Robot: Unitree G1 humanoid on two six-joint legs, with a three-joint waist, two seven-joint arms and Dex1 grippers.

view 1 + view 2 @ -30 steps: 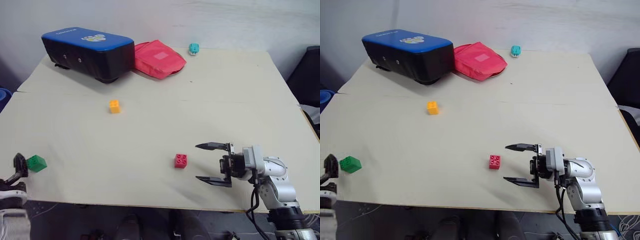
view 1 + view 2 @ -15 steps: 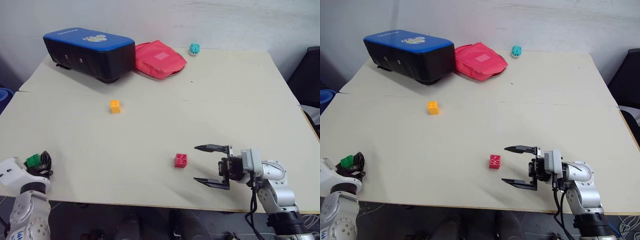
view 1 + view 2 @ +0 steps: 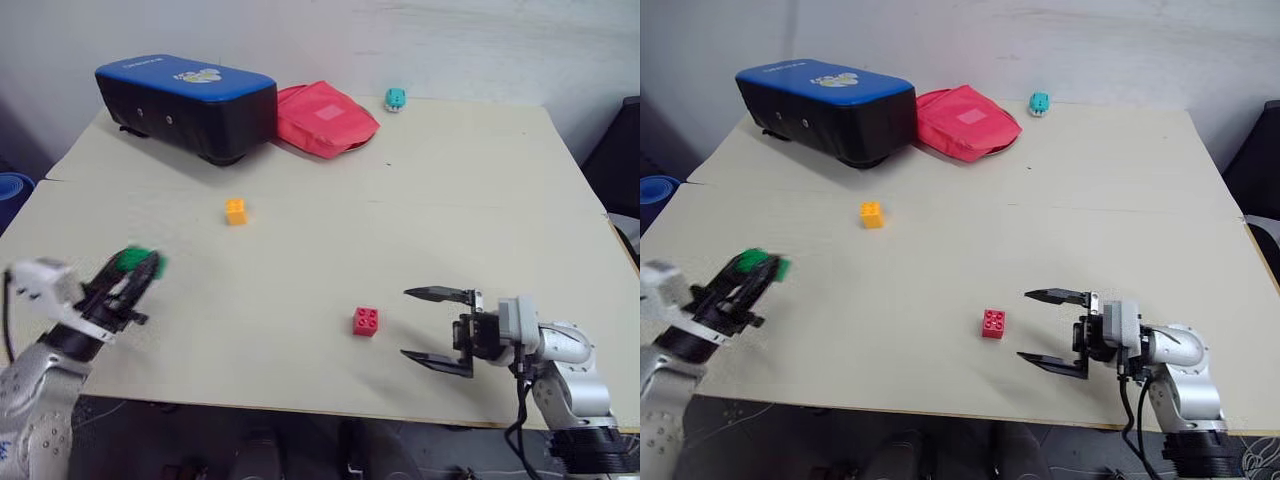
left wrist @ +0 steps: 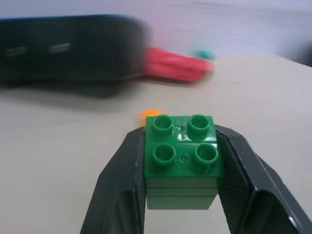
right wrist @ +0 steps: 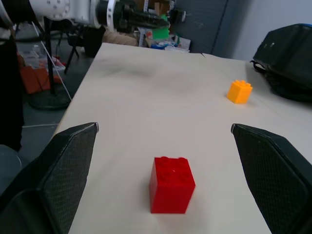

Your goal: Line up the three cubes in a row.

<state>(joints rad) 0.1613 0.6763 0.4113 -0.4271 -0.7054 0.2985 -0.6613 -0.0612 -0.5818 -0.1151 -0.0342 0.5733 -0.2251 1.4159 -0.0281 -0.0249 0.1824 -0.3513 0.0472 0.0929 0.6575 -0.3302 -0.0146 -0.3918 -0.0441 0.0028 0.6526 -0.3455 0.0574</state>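
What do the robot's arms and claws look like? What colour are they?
Both arms are made of rounded silver-white metal parts. The right arm has a black cable running down beside it. Each claw has two flat black fingers that narrow to a point. Up close, the right claw's fingers have a fine grid pattern on their inner faces. The left arm has small dark lettering low on its side.

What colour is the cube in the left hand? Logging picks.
Green, clearest in the left wrist view.
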